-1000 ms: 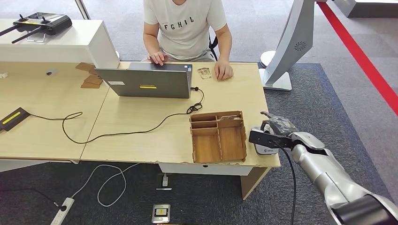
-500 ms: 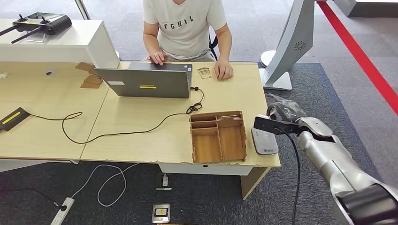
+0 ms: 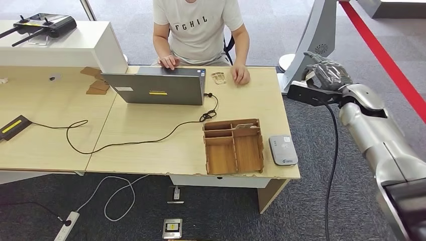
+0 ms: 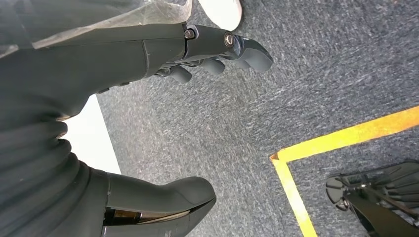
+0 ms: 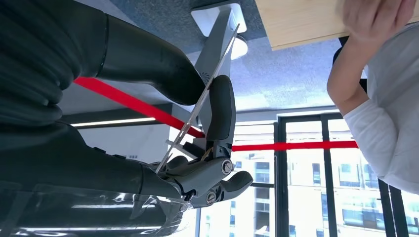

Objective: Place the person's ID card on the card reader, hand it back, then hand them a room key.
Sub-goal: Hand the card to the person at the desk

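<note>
My right hand [image 3: 325, 70] hangs in the air off the table's right edge, level with its far corner. In the right wrist view this hand [image 5: 197, 173] pinches a thin card, the ID card [image 5: 197, 98], seen edge-on between thumb and fingers. The grey card reader [image 3: 283, 149] lies bare at the table's front right corner. The person [image 3: 198, 25] sits at the far side, one hand [image 3: 239, 75] resting on the table beside small key cards [image 3: 218, 78]. My left hand [image 4: 123, 64] hangs over the carpet with fingers apart, holding nothing.
A wooden divided tray [image 3: 233, 145] stands left of the reader. A grey laptop [image 3: 161, 86] with a trailing black cable [image 3: 130, 143] sits in front of the person. A white stand [image 3: 314, 45] rises just behind my right hand.
My right hand has lifted off the card reader and swung up and away to the table's far right corner, carrying the card. The reader now lies uncovered.
</note>
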Action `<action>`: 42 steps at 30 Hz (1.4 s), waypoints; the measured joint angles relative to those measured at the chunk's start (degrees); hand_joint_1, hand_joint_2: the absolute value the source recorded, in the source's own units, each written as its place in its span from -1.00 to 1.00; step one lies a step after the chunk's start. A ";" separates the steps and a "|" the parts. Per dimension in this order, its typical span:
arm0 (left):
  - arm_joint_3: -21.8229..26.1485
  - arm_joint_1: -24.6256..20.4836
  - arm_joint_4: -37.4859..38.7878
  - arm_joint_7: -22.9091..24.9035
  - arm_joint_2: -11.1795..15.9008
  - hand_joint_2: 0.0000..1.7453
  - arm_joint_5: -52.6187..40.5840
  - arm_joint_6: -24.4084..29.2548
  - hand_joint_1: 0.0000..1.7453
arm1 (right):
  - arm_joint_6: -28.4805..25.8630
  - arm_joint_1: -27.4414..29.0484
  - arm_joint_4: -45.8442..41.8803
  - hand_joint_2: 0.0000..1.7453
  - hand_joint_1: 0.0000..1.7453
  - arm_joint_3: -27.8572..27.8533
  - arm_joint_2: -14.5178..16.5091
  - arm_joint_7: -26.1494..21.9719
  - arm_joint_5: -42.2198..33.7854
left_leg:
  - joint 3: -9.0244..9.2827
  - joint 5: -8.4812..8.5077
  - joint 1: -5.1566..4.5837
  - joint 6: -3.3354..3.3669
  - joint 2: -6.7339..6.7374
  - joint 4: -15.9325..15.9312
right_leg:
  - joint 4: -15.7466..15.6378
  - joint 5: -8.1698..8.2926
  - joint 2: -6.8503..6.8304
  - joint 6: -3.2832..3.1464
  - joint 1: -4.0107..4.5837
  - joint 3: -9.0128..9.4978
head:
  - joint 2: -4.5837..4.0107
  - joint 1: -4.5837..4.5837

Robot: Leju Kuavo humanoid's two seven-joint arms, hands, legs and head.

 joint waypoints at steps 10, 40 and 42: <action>-0.54 -0.33 0.00 -2.53 0.01 1.00 -2.22 0.00 -1.00 | -2.87 2.97 -1.66 1.00 1.00 0.17 1.97 -0.01 -0.34 | -0.02 0.00 0.01 0.00 -0.01 0.00 | 0.03 0.00 0.00 0.00 0.00 0.00 | 0.00 0.01; -1.70 -0.93 -0.08 -2.97 -1.25 1.00 -4.93 0.08 -1.00 | -3.46 0.29 -1.08 0.50 0.48 0.39 12.62 1.21 5.03 | -0.05 0.03 0.02 -0.03 0.02 0.00 | 0.02 0.00 -0.01 0.00 0.03 -0.04 | 0.00 0.01; -1.78 -0.94 -0.09 -2.97 -1.38 1.00 -4.95 0.25 -1.00 | -3.47 0.51 -1.00 -0.50 -0.52 0.38 12.62 1.21 5.18 | -0.05 0.03 0.02 -0.03 0.02 0.00 | 0.02 0.00 -0.01 0.00 0.03 -0.05 | 0.00 0.01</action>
